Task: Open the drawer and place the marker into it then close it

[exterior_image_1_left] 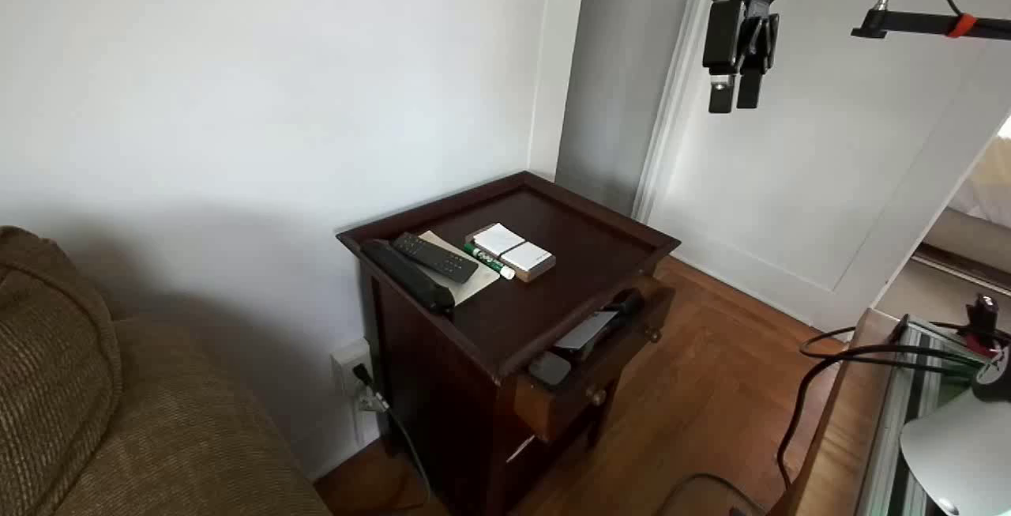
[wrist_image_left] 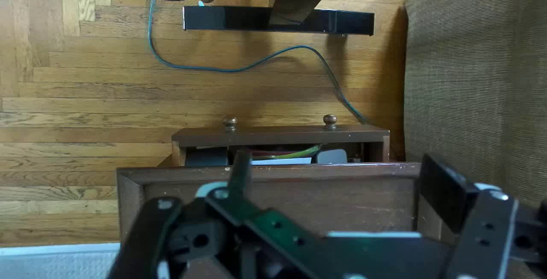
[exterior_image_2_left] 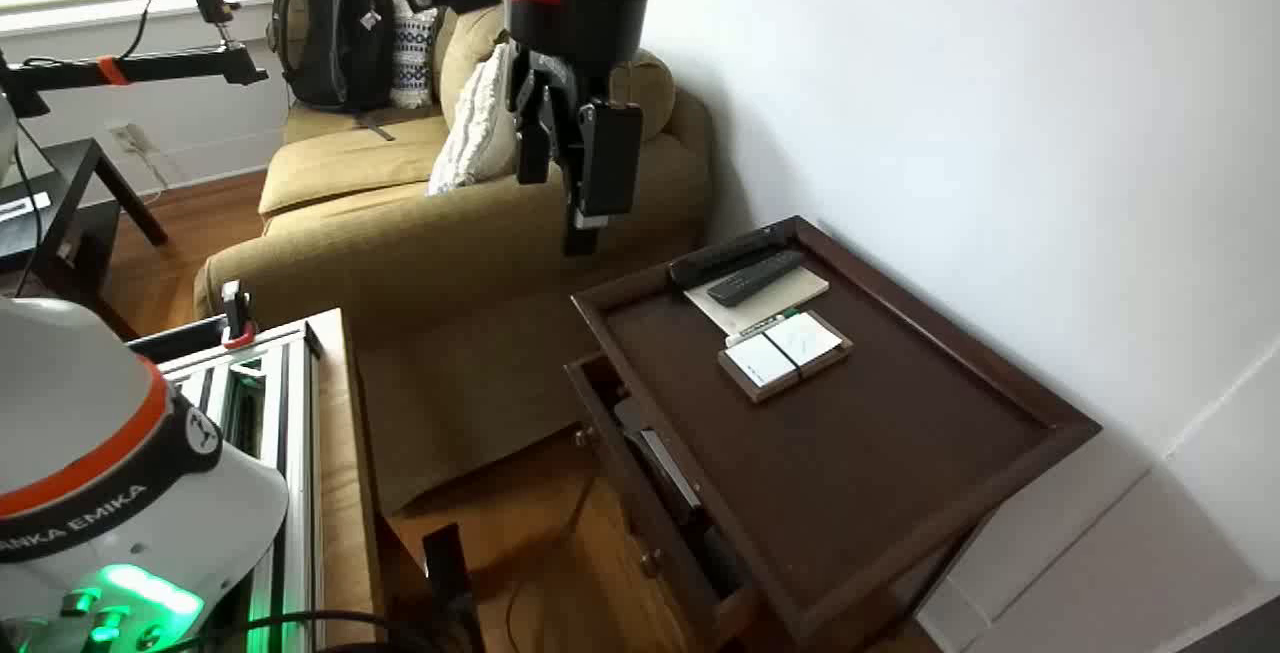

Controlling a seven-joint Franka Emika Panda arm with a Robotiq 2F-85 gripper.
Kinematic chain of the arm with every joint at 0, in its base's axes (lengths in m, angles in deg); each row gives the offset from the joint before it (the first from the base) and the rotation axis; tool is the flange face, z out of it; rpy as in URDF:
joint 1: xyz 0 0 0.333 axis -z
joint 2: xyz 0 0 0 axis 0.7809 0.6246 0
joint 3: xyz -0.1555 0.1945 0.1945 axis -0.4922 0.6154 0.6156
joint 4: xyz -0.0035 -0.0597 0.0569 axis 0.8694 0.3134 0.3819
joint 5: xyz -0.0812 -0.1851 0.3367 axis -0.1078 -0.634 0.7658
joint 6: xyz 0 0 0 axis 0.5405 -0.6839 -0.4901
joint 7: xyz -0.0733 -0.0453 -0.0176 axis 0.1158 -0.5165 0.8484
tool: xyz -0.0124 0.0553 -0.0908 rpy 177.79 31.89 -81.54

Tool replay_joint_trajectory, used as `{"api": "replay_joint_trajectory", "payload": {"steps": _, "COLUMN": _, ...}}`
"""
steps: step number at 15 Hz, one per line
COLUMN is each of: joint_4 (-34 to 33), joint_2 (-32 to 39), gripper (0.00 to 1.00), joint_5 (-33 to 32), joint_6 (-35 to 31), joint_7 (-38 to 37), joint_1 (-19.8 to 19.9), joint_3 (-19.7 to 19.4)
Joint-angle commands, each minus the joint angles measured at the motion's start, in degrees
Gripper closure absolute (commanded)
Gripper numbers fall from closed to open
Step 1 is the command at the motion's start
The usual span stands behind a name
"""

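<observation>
The drawer (exterior_image_1_left: pixel 624 364) of the dark side table stands partly pulled out, its two round knobs facing outward, in both exterior views. Papers and dark items lie inside it, and its front (wrist_image_left: pixel 277 136) crosses the middle of the wrist view. On the tabletop lies the marker (exterior_image_1_left: pixel 488 260), slim, white and green, against the edge of a small card block; an exterior view shows the marker (exterior_image_2_left: pixel 762 327) from across the table. It does not show in the wrist view. My gripper (exterior_image_2_left: pixel 557 205) hangs high above the table, pointing down, its fingers (wrist_image_left: pixel 444 191) wide apart with nothing between them.
Beside the marker are a wooden block with banded white cards (exterior_image_1_left: pixel 517 251), a remote (exterior_image_1_left: pixel 434 257) on a tan card, and a long black bar (exterior_image_1_left: pixel 407 275). A wall backs the table, a sofa (exterior_image_2_left: pixel 430 263) flanks it, and the robot's bench (exterior_image_2_left: pixel 345 473) faces the drawer.
</observation>
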Motion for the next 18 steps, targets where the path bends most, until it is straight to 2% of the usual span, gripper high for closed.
{"api": "replay_joint_trajectory", "payload": {"steps": 1, "joint_4": -0.1, "joint_2": 0.0, "gripper": 0.00, "joint_5": 0.2, "joint_6": 0.2, "joint_7": 0.1, "joint_1": 0.4, "joint_3": 0.4}}
{"api": "replay_joint_trajectory", "payload": {"steps": 7, "joint_4": -0.1, "joint_2": 0.0, "gripper": 0.00, "joint_5": 0.2, "joint_6": 0.2, "joint_7": 0.1, "joint_1": 0.4, "joint_3": 0.4}}
{"api": "replay_joint_trajectory", "payload": {"steps": 8, "joint_4": 0.7, "joint_2": 1.2, "gripper": 0.00, "joint_5": 0.9, "joint_6": -1.5, "joint_7": -0.7, "joint_1": 0.7, "joint_3": 0.0}}
{"api": "replay_joint_trajectory", "payload": {"steps": 12, "joint_4": 6.2, "joint_2": 4.3, "gripper": 0.00, "joint_5": 3.4, "joint_6": -10.6, "joint_7": -4.6, "joint_1": 0.9, "joint_3": 0.4}}
{"api": "replay_joint_trajectory", "payload": {"steps": 18, "joint_4": 14.0, "joint_2": 13.6, "gripper": 0.00, "joint_5": 7.1, "joint_6": -31.1, "joint_7": -10.5, "joint_1": 1.1, "joint_3": 0.5}}
